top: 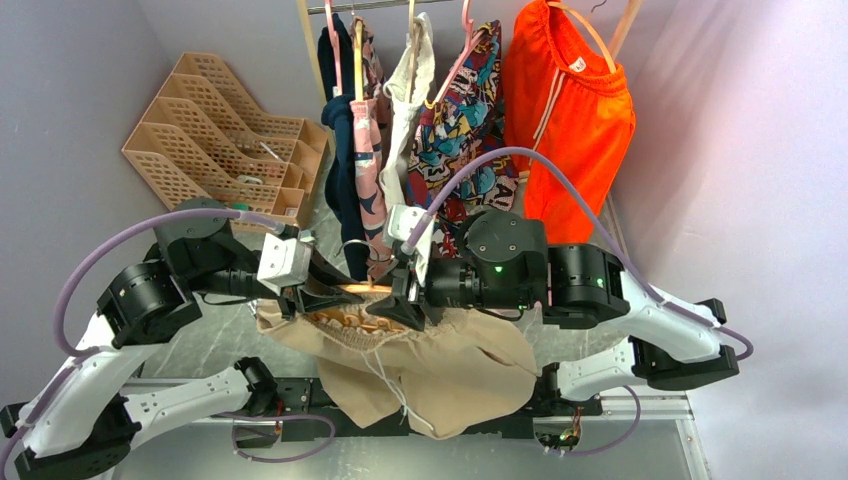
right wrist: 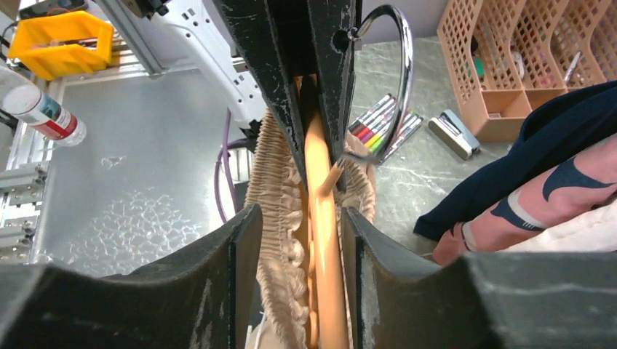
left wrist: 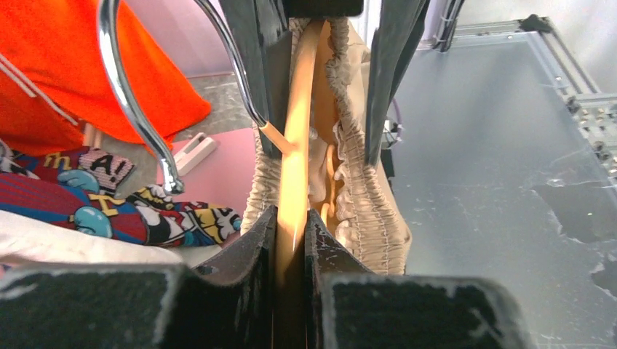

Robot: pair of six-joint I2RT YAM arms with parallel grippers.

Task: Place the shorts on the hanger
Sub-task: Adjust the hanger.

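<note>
The beige shorts [top: 440,372] hang by their gathered waistband from the pale orange hanger [top: 352,290], held above the table between my two grippers. My left gripper [top: 330,297] is shut on the hanger's bar [left wrist: 292,145]; its fingertips [left wrist: 291,227] pinch it, and the waistband [left wrist: 360,189] lies just to the right. My right gripper [top: 402,308] is open; its jaws [right wrist: 297,225] straddle the hanger bar [right wrist: 324,218] and the waistband [right wrist: 278,196] without clamping. The chrome hook [right wrist: 396,80] curves up beside the left gripper's fingers.
Bright orange shorts [top: 565,110] and several patterned garments [top: 400,100] hang on the rack behind. A peach lattice organizer [top: 220,130] stands at the back left. Markers [right wrist: 378,120] lie on the table. A bottle [right wrist: 40,109] and a yellow part [right wrist: 62,36] sit beyond the metal plate.
</note>
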